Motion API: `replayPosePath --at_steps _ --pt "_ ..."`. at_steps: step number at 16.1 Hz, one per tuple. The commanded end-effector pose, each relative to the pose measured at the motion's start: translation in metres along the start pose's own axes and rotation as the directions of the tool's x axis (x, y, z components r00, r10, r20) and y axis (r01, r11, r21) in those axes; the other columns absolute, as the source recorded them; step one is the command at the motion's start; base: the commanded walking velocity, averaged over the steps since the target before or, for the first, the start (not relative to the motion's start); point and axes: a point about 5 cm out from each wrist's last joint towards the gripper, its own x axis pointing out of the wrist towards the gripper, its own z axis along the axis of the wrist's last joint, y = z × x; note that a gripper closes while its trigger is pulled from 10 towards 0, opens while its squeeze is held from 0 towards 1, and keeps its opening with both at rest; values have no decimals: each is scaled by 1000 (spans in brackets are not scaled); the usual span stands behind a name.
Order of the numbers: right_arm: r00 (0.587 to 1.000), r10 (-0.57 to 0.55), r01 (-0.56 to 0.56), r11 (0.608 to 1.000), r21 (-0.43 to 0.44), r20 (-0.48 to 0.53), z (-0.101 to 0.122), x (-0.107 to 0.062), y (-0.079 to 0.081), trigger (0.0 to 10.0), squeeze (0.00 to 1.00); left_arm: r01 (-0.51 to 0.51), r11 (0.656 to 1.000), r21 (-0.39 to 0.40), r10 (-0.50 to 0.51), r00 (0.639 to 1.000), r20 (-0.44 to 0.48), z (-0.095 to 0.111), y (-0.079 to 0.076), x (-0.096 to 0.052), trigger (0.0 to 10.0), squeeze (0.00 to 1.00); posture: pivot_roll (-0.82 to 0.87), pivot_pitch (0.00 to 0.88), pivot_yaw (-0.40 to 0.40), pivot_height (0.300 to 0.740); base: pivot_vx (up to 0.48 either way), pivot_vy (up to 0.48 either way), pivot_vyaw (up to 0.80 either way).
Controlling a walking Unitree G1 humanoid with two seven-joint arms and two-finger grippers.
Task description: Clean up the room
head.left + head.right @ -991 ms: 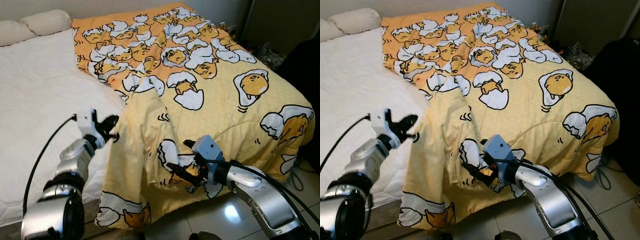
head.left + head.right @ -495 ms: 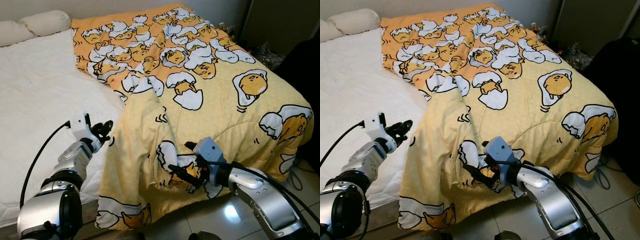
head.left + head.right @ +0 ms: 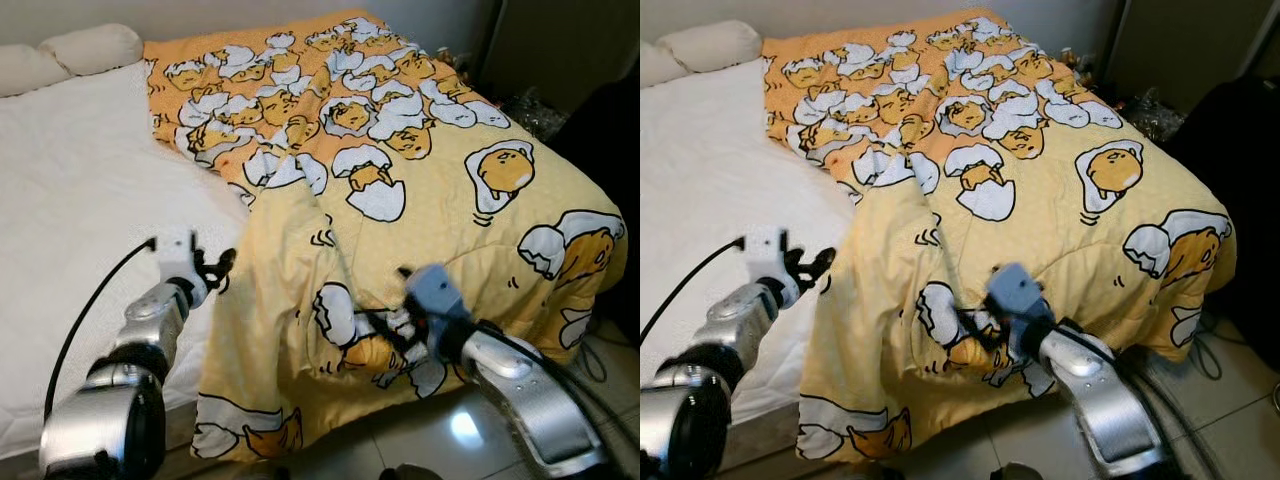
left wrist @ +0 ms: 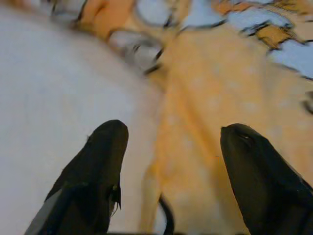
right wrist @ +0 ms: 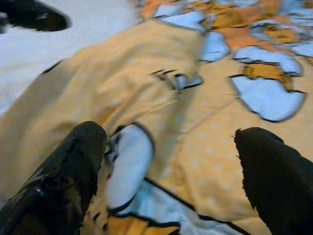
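Note:
A yellow blanket point(image 3: 430, 190) printed with cartoon eggs covers the right half of the bed and hangs over its foot. Its left edge lies in a raised fold on the white mattress point(image 3: 80, 220). My left gripper point(image 3: 218, 268) is open at that edge; in the left wrist view the fingers point(image 4: 105, 152) straddle the blanket's border point(image 4: 195, 147). My right gripper point(image 3: 385, 328) is open and held just above the blanket near the foot of the bed. The right wrist view has its fingers point(image 5: 73, 161) spread wide over the blanket point(image 5: 142, 98).
Two white pillows point(image 3: 90, 45) lie at the head of the bed. Dark clutter point(image 3: 540, 105) and a black object point(image 3: 612, 130) stand on the far right. Glossy tiled floor point(image 3: 455, 425) runs below the bed's foot, with a cable point(image 3: 595, 360) on it.
My left gripper has hardly moved sideways, up against the blanket's edge. My right gripper has shifted a little to the right above the blanket, which has hardly changed.

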Motion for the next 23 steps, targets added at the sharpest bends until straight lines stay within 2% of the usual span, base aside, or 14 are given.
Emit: replayPosePath --at_steps 1,2,4,6,7,10,14,16,18,21,23 --pt "992 -122 121 989 85 8 -6 -4 -6 10000 0 25 997 69 -33 993 110 10 0 -8 10000 0 -156 0 106 740 0 0 0" --pt "990 -142 140 984 112 8 -8 -4 -7 10000 0 23 997 68 -32 990 135 12 0 -12 10000 0 -156 0 106 740 0 0 0" --pt "977 -214 211 960 182 -4 -17 -5 -5 10000 0 1 992 127 -30 973 229 16 -8 -45 10000 0 -105 0 74 740 0 345 0" --pt "968 -251 252 951 178 -23 -23 -1 -6 10000 0 0 980 197 -48 970 240 12 -25 -67 10000 0 -80 0 59 740 0 377 0" --pt "965 -262 263 948 180 -28 -23 1 -7 10000 0 1 978 210 -51 971 233 11 -28 -70 10000 0 -72 0 55 740 0 409 0" --pt "961 -275 272 944 188 -8 -19 8 -9 10000 0 -33 985 169 -4 977 212 8 -34 -73 10000 0 -56 0 42 740 0 461 0" --pt "962 -273 268 947 178 8 -16 17 -7 10000 0 -41 976 214 1 983 183 15 -40 -68 10000 0 -53 0 39 740 0 459 0" --pt "954 -299 295 939 179 -7 -20 15 -9 10000 0 -45 974 221 9 987 160 13 -40 -66 10000 0 -56 0 48 740 0 456 0" --pt "948 -317 312 926 211 -12 -23 12 -9 10000 0 -26 974 223 -10 987 159 15 -45 -65 10000 0 -64 0 55 740 0 0 0" --pt "943 -333 327 914 240 -18 -25 10 -9 10000 0 -19 970 242 -19 988 154 13 -51 -63 10000 0 -72 0 58 740 0 -480 -723" --pt "941 -338 332 914 234 -17 -27 6 -8 10000 0 -16 976 216 -15 990 141 9 -55 -62 10000 0 -82 0 56 740 0 -480 -788"
